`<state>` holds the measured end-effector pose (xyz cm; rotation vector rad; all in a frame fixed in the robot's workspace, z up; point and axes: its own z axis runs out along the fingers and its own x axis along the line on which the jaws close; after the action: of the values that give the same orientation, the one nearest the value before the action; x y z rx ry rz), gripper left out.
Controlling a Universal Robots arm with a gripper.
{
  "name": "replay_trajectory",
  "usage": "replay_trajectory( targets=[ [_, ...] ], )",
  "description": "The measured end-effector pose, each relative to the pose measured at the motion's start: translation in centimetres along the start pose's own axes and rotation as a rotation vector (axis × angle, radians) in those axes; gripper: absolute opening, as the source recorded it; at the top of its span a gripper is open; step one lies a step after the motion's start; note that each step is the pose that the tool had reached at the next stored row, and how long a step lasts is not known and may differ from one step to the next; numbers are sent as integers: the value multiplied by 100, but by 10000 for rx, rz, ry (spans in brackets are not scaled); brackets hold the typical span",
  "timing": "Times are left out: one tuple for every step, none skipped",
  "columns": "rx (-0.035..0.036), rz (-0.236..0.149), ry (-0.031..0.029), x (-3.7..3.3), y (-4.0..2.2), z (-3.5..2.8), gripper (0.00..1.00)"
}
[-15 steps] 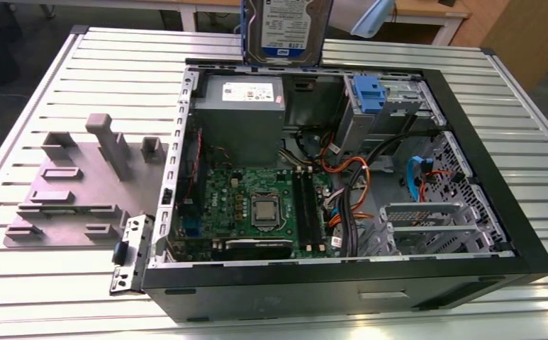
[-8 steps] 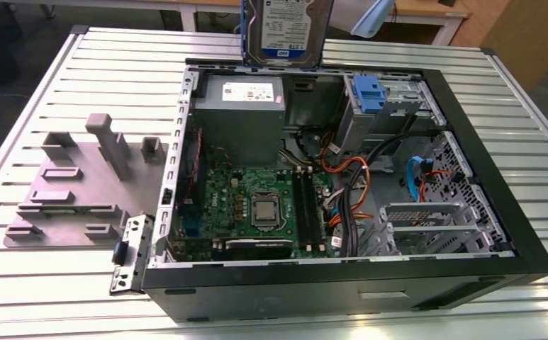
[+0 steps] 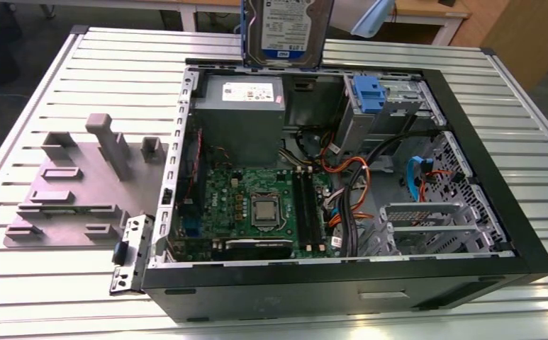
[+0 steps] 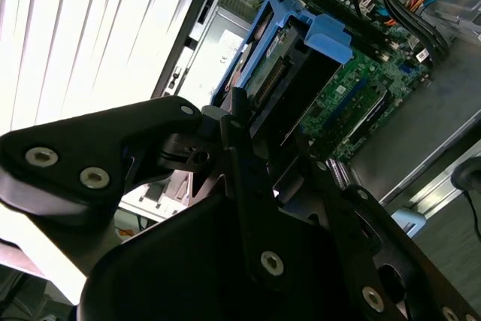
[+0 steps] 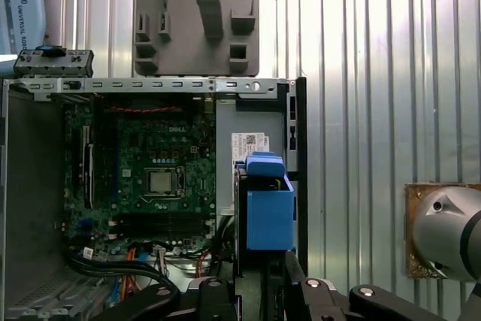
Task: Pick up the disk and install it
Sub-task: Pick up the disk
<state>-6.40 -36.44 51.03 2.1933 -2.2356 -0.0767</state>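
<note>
A ribbed metal surface (image 3: 47, 297) carries an open computer case (image 3: 349, 283) lying on its side. A grey plastic holder tray (image 3: 75, 177) sits just beside the case on the exterior view's left. The disk (image 3: 286, 32) hangs upright above the case's far edge, near the grey power supply (image 3: 240, 106), and in the first wrist view the claw (image 5: 261, 291) is clamped on its end.

Robotics lab bench. Evidence: ribbed aluminium-profile table (image 3: 47, 283) carrying an open desktop computer case (image 3: 349, 273) and a grey moulded fixture plate (image 3: 75, 191); wooden workbench (image 3: 415, 15) behind; silver robot arm joint (image 5: 447, 231) in the first wrist view.
</note>
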Motion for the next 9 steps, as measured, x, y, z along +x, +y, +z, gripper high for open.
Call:
replay_trajectory(
  targets=[
    [0, 0, 0, 6, 0, 0, 35],
    [0, 0, 1, 12, -1, -1, 35],
    [0, 1, 1, 19, 0, 0, 35],
    [-1, 1, 0, 26, 0, -1, 35],
    [0, 1, 0, 33, -1, -1, 35],
    [0, 0, 0, 40, -1, -1, 35],
    [1, 0, 0, 47, -1, -1, 35],
    [0, 0, 1, 54, -1, -1, 35],
    [0, 1, 0, 62, -1, -2, 35]
  ],
)
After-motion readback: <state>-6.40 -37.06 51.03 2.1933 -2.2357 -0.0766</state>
